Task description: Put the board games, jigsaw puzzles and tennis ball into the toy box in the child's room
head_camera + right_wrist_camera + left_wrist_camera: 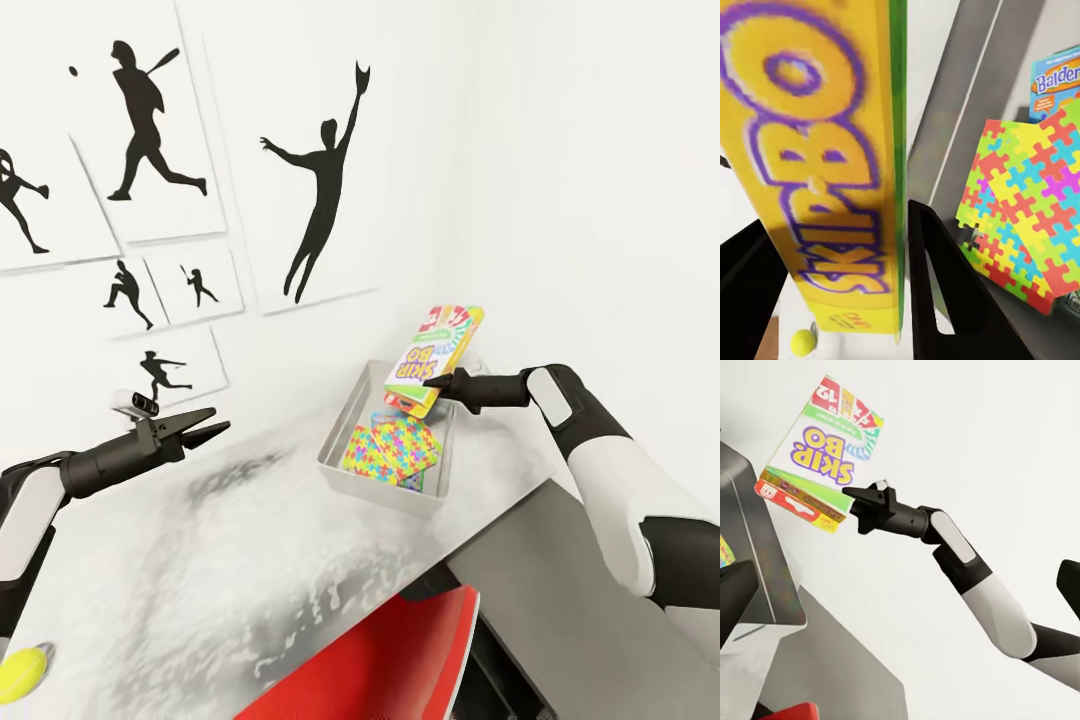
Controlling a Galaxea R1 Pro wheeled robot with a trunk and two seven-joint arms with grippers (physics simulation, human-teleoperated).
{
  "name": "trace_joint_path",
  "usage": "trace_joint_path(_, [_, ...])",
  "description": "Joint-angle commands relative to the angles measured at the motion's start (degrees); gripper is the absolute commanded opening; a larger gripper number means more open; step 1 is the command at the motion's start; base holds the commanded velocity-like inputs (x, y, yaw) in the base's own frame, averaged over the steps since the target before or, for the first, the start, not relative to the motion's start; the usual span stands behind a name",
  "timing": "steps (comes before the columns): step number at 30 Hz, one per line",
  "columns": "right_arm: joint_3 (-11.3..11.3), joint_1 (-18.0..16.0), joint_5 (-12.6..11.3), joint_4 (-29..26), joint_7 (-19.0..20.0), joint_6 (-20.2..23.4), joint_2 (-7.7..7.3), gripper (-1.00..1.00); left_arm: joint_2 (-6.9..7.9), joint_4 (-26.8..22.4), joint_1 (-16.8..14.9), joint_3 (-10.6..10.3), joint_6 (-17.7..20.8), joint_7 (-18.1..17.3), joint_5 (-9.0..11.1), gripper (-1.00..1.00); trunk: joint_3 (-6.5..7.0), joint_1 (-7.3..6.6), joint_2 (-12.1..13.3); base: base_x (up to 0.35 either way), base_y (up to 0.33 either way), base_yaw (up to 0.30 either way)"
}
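Observation:
My right gripper is shut on the lower edge of the green-yellow-red SKIP-BO board game, holding it upright and tilted over the far end of the grey toy box. Two jigsaw puzzles lie overlapping inside the box. In the right wrist view the SKIP-BO game sits between my fingers, with the puzzles and a blue board game in the box beyond. The tennis ball rests on the table at the near left. My left gripper hovers open over the table, left of the box.
A red chair is tucked under the table's front edge. The lower dark grey wing runs under my right arm. White walls with black sports silhouettes stand close behind the table and the box.

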Motion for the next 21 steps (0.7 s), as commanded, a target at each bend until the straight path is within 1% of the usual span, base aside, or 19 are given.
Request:
trace_joint_path(1, [0.0, -0.1, 0.4, 0.0, 0.6, 0.1, 0.00, -1.00, -0.02, 0.0, -0.1, 0.0, 0.2, -0.2, -0.1, 1.00, -0.21, 0.03, -0.1, 0.000, 0.000, 0.000])
trace_joint_path(6, [0.0, -0.2, 0.1, 0.1, 0.8, 0.1, 0.60, -1.00, -0.07, 0.0, -0.1, 0.0, 0.2, -0.3, -0.1, 1.00, -0.69, 0.03, -0.1, 0.000, 0.000, 0.000])
trace_joint_path(7, [0.0, -0.2, 0.1, 0.1, 0.8, 0.1, 0.92, -1.00, -0.04, 0.0, -0.1, 0.0, 0.2, -0.3, -0.1, 1.00, -0.79, 0.03, -0.1, 0.000, 0.000, 0.000])
trace_joint_path(10, [0.0, -0.2, 0.2, 0.6, 0.8, 0.1, 2.46, -1.00, 0.01, 0.0, -0.1, 0.0, 0.3, -0.2, -0.1, 1.00, -1.07, 0.03, -0.1, 0.000, 0.000, 0.000])
trace_joint_path(13, [0.1, -0.2, 0.2, 1.1, 0.8, 0.1, 3.17, -1.00, 0.02, 0.0, -0.1, 0.0, 0.3, -0.3, 0.0, 1.00, -1.36, 0.03, -0.1, 0.000, 0.000, 0.000])
trace_joint_path(16, [0.1, -0.2, 0.3, 1.2, 0.7, 0.1, 3.21, -1.00, 0.02, 0.0, -0.1, 0.0, 0.3, -0.3, 0.0, 1.00, -1.64, 0.03, -0.1, 0.000, 0.000, 0.000])
trace_joint_path(21, [0.1, -0.2, 0.6, 1.2, 0.8, 0.1, 2.74, -1.00, 0.02, 0.0, -0.1, 0.0, 0.3, -0.3, 0.0, 1.00, -2.12, 0.03, -0.1, 0.000, 0.000, 0.000])
